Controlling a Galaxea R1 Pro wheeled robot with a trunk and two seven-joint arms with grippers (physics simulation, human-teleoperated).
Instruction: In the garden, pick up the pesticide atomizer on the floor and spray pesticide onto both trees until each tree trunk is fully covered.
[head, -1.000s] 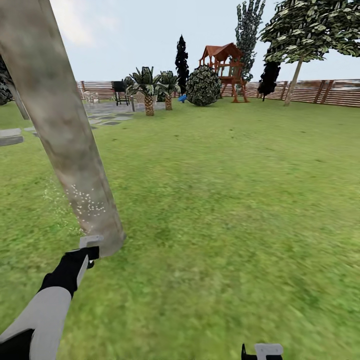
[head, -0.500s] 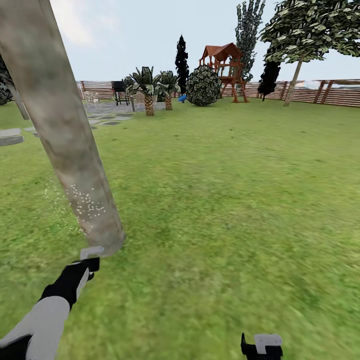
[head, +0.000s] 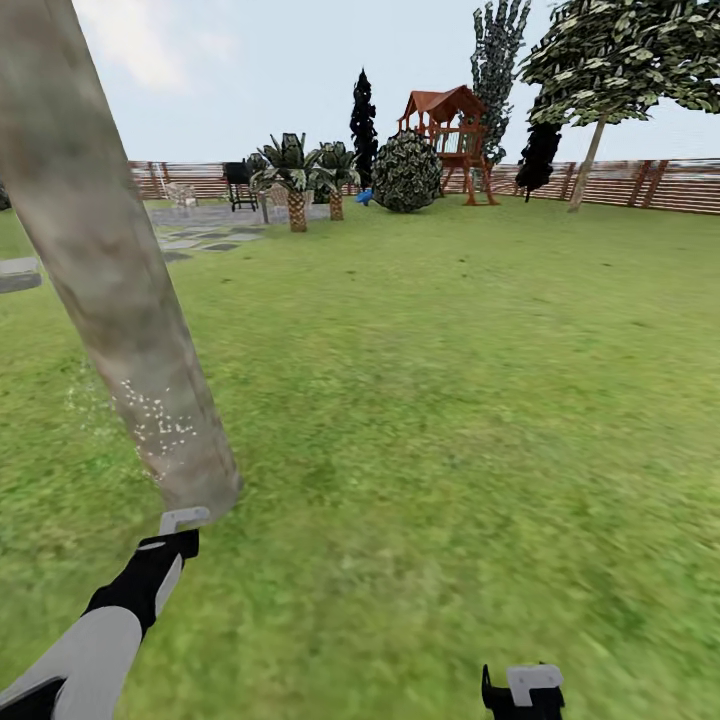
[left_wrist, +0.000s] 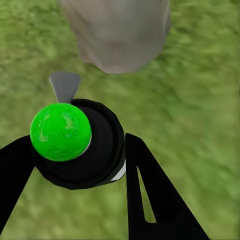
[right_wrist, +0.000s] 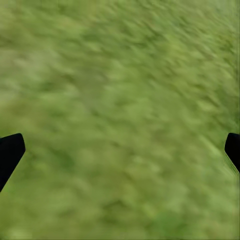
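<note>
Whitish pesticide (head: 150, 420) specks speckled the tree trunk (head: 110, 290) just beyond the left hand (left_wrist: 80, 165), which gripped the pesticide atomizer (left_wrist: 82, 145). Since a second earlier the view had shifted slightly; coverage looked unchanged, still partial.

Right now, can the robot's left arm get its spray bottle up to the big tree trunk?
Probably yes. The left claw, shut on the pesticide atomizer, sits right by the base of the tree trunk; only grass lies between, and pesticide specks already dot the bark.

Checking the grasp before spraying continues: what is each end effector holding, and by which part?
The left end effector grips the pesticide atomizer by the sides of its black body. The right end effector is open over grass, holding nothing.
</note>
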